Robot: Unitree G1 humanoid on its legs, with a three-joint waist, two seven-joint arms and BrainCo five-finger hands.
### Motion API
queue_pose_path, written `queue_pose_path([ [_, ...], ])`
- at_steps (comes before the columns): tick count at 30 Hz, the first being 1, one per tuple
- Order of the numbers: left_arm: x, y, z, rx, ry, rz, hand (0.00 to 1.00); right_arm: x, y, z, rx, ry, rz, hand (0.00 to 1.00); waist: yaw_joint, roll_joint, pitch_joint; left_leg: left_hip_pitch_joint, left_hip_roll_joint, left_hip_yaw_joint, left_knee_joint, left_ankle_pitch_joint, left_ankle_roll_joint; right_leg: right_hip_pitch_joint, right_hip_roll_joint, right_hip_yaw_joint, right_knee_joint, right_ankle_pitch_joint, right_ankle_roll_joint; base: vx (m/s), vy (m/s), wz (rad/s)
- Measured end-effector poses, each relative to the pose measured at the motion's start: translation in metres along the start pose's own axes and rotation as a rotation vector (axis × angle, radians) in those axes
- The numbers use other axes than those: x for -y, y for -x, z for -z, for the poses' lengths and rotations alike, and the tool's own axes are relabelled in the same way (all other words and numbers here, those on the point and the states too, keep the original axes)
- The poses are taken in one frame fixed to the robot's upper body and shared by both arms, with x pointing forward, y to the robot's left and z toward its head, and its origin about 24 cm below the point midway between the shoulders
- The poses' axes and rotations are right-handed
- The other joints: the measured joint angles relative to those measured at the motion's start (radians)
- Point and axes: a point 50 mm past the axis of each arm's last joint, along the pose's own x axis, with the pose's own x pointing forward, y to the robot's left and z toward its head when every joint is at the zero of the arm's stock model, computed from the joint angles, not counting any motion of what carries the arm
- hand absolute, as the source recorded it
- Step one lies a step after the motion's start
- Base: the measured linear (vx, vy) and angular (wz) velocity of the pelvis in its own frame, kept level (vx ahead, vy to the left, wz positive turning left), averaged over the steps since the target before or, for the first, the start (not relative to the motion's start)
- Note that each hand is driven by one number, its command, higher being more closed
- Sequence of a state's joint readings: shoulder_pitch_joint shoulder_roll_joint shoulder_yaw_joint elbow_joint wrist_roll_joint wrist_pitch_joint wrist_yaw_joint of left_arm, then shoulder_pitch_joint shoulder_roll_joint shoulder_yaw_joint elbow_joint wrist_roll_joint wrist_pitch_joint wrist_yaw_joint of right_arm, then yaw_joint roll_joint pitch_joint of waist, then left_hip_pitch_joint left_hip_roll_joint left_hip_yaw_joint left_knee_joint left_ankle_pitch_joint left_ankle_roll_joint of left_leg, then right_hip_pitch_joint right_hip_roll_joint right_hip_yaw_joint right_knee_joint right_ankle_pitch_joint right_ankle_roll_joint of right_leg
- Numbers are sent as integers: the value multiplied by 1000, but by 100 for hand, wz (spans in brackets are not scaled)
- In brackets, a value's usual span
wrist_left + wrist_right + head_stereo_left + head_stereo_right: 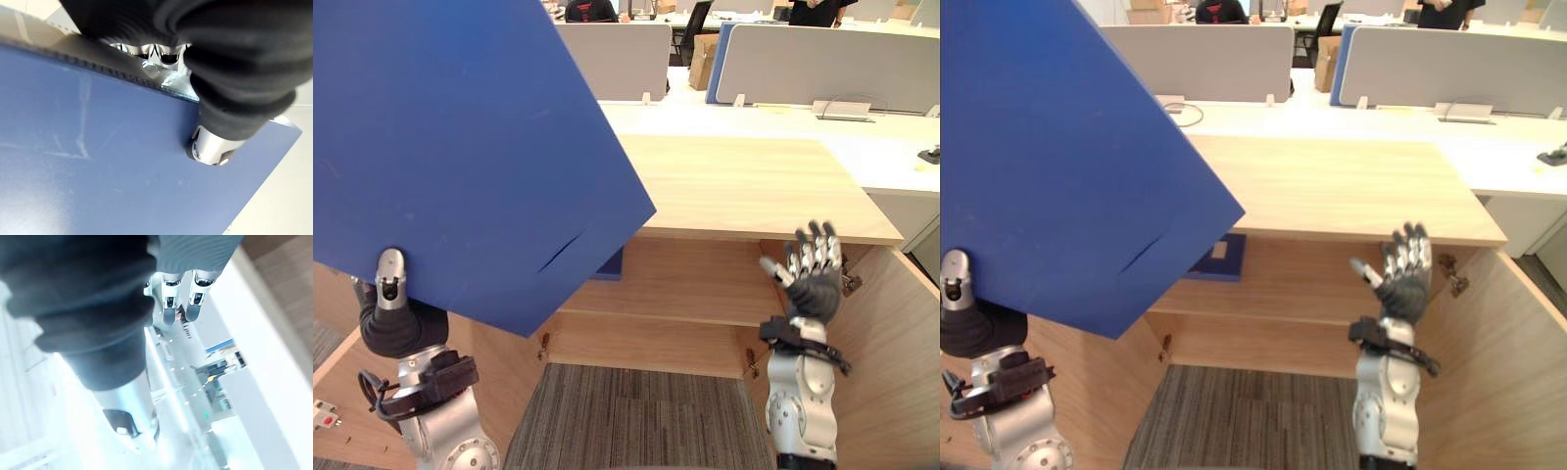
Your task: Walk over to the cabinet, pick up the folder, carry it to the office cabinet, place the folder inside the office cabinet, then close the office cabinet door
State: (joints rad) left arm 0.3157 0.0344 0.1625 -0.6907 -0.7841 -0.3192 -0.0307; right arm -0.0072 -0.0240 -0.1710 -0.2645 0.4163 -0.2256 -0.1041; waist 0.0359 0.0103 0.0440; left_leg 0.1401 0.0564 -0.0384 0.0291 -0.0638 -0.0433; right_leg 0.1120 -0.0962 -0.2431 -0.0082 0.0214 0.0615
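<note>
1. Folder (460, 147): large, flat, dark blue; held in the air at a tilt, above and in front of the left front corner of the office cabinet (744, 186); its lower-right edge overlaps the front edge of the cabinet top in the head views; it is outside the cabinet.
2. Left hand (389, 284): pinches the folder at its lower edge; the thumb (210, 147) presses on the near face; the fingers (161, 51) lie behind the far face.
3. Right hand (813, 279): raised; fingers straight and fanned apart; holds nothing; it stands before the right end of the cabinet opening, just below the front edge of the top.
4. Office cabinet: light wood; the right door (896, 352) stands swung open; a shelf (646, 318) runs across the interior.
5. Small blue item (1219, 257): lies inside the cabinet toward the left end of the opening; partly hidden behind the folder's corner.
6. Surroundings: a white desk (754, 122) runs along the rear edge of the cabinet top; grey partition panels (822, 59) stand behind the desk; grey carpet (626, 411) lies in front of the cabinet.
</note>
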Motion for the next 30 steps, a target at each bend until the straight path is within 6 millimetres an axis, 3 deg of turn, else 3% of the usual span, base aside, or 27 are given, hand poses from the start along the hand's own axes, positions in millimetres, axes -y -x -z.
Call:
queue_pose_path([
  [4,4,-5,0,-5,-70,55,100,-35,-33,-25,123,-109,-213,0,11,-1,0,0,0,1,1,-1,1,0,1,1,0,0,0,0,0,0],
  [9,6,-7,0,-17,-107,108,100,-61,-51,-36,125,-239,-437,0,23,-4,2,0,0,1,1,-2,3,0,1,1,-1,1,0,0,0,0],
  [13,8,-8,0,-26,-134,138,100,-79,-62,-37,76,-250,-604,0,26,-5,3,0,0,1,1,-2,3,2,1,1,-1,1,0,0,0,0],
  [16,12,-8,3,-49,-135,181,100,-99,-64,-27,-22,-244,-760,0,30,-5,3,0,0,1,1,-2,3,3,1,1,-1,1,0,0,0,0],
  [18,17,-7,8,-80,-116,215,100,-117,-59,-9,-162,-235,-876,0,33,-5,3,-1,0,1,0,-3,4,5,1,1,-1,1,0,0,0,0],
  [24,18,-7,7,-78,-107,243,100,-124,-45,17,-430,-169,-1024,0,57,-5,3,-1,-1,0,-1,-3,4,4,1,0,-6,1,0,0,0,0],
  [30,22,-8,9,-100,-86,268,100,-141,-42,20,-503,-84,-1144,0,66,-4,2,-3,-1,-1,-1,-3,4,4,1,-1,-6,1,0,0,0,0],
])
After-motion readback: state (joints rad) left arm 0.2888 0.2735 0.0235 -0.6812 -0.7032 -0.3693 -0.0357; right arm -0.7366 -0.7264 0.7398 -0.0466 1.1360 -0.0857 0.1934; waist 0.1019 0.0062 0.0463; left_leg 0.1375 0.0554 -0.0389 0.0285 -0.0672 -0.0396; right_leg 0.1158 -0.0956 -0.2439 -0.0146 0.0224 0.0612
